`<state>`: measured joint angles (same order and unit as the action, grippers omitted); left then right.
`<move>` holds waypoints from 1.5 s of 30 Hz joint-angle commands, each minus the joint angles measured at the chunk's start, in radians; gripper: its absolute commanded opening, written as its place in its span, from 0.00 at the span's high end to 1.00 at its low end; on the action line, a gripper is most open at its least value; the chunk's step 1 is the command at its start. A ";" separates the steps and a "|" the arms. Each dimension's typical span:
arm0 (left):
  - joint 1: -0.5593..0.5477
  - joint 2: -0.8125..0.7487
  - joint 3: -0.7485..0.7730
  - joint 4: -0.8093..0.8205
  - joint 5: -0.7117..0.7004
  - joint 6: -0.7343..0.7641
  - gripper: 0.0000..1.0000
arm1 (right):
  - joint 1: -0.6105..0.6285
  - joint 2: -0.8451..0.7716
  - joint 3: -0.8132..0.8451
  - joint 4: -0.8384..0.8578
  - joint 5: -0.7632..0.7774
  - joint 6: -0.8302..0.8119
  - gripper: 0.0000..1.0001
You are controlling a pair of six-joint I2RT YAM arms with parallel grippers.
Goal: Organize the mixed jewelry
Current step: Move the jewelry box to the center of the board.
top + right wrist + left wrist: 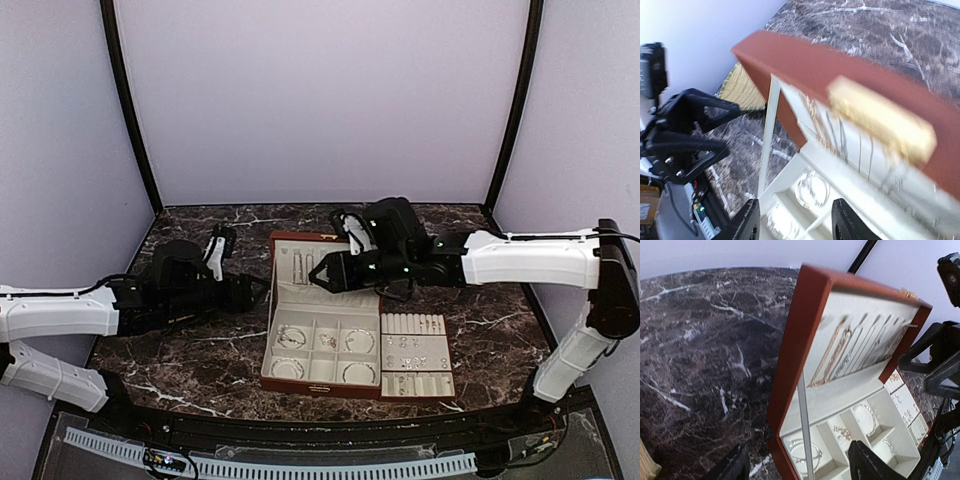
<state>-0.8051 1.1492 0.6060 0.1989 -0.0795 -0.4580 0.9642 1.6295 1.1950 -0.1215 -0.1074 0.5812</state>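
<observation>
Bangles in open box [268, 352], studs [405, 362] on tray [447, 352]

White shells, black joints on left arm [55, 312], right arm [530, 258]; thin black cables; fingers [742, 222] matte black.

We record no legible text, label, brand, number or sign in any of the three views, whether on the red-brown box [305, 236], the mixed jewelry [290, 338], the cream tray [430, 345] or the marble table [190, 350].
</observation>
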 commanded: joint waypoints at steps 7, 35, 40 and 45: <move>-0.030 0.044 -0.127 0.015 0.236 -0.222 0.27 | -0.005 -0.252 -0.263 -0.169 0.181 0.116 0.43; -0.074 0.299 -0.097 0.126 0.253 -0.278 0.62 | 0.014 -0.142 -0.434 0.044 0.138 0.332 0.59; -0.076 0.315 -0.090 0.177 0.179 -0.287 0.68 | 0.015 -0.125 -0.418 0.082 0.172 0.358 0.64; -0.076 0.377 -0.037 0.222 0.111 -0.272 0.69 | 0.010 -0.077 -0.353 0.083 0.242 0.338 0.66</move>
<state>-0.8745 1.4662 0.5072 0.3141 0.1059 -0.7704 0.9710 1.5101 0.7631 -0.1284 0.1131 0.9340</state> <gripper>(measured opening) 0.343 0.344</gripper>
